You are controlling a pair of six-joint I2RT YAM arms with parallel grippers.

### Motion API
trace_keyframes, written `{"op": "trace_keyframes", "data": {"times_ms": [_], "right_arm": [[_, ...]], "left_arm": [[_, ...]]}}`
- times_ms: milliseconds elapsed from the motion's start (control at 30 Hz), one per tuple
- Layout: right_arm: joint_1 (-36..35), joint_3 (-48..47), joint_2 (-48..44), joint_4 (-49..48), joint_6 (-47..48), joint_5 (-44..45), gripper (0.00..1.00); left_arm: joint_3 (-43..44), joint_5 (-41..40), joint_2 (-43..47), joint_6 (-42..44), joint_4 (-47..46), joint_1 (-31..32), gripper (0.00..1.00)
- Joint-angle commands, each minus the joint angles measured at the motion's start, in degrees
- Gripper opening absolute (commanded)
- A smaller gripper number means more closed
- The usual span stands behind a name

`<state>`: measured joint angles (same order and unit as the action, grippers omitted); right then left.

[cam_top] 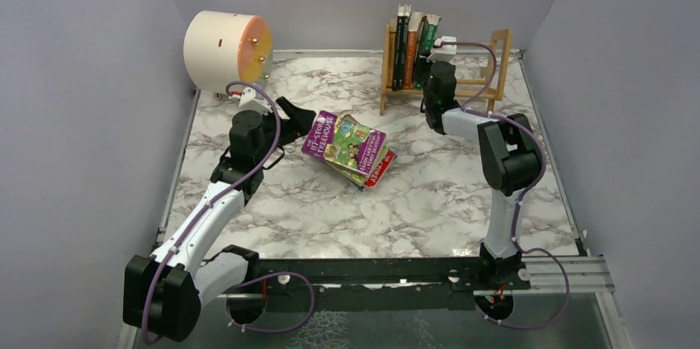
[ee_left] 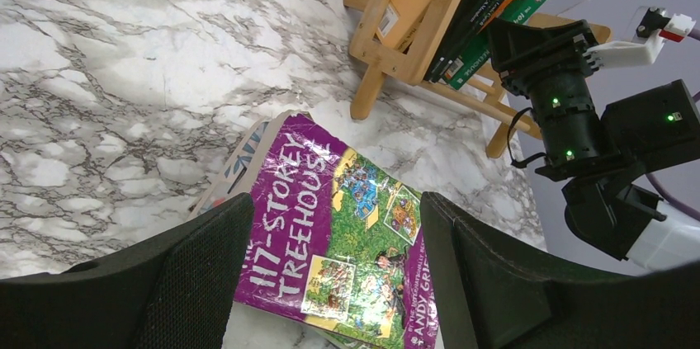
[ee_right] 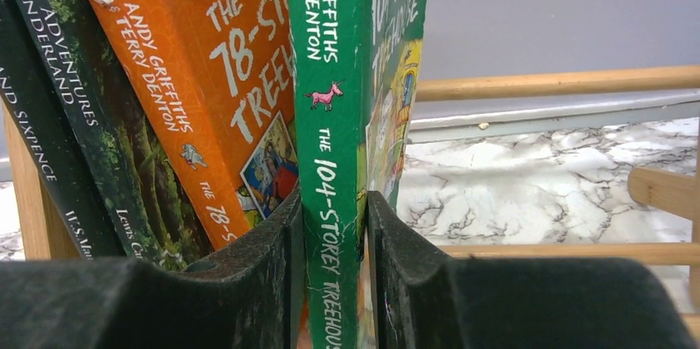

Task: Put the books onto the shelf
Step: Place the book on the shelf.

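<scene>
Books (cam_top: 348, 149) status, starting at the business end. The right gripper (ee_right: 333, 200) is pinching the green book (ee_right: 330, 77) by its spine, with the jaws barely apart and only that book's thickness between them. The green book is standing on the shelf (ee_right: 561, 82), leaning against the orange book (ee_right: 206, 77), and two dark books (ee_right: 74, 110) are tilting further left. Everything else is lying in a messy pile on the marble table (cam_top: 462, 200), purple book (ee_left: 289, 167) on top. /mika

And the left gripper (ee_left: 334, 200)? /jono

It's hanging wide open right over the purple one, gripping nothing. /mika

Here's what's bugging me. Nothing is standing to the green book's right, so only the fingers and the orange neighbour are propping it. If the pads are dragging on the cover while letting go, it's probably tipping rightward or sliding off the rail. The whole row is leaning too, so one nudge could be taking all of them down. /jono
</scene>
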<state>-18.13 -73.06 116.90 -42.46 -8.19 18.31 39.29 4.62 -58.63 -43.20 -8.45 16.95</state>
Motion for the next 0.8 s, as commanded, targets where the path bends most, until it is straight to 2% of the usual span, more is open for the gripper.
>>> {"op": "trace_keyframes", "data": {"times_ms": [0,167,367,533,767], "right_arm": [[-0.1,1.9,-5.3,-1.0,-1.9,-2.1,0.27],[-0.1,3.1,-7.1,-1.3,-2.0,-2.8,0.31],[-0.1,-0.1,-5.1,1.3,-1.0,-5.0,0.32],[-0.1,-0.8,-4.5,2.0,-0.9,-5.4,0.40],[-0.1,1.1,-6.8,1.7,-1.0,-3.4,0.41]], "left_arm": [[-0.8,0.0,0.9,0.0,-1.2,-0.1,0.67],[-1.0,0.0,1.6,0.0,-1.1,-0.1,0.67],[-1.6,-0.2,2.1,0.1,-1.0,-0.1,0.67],[-1.7,-0.3,2.1,0.2,-1.0,-0.2,0.67],[-1.8,-0.4,1.9,0.2,-1.0,-0.1,0.67]]}}
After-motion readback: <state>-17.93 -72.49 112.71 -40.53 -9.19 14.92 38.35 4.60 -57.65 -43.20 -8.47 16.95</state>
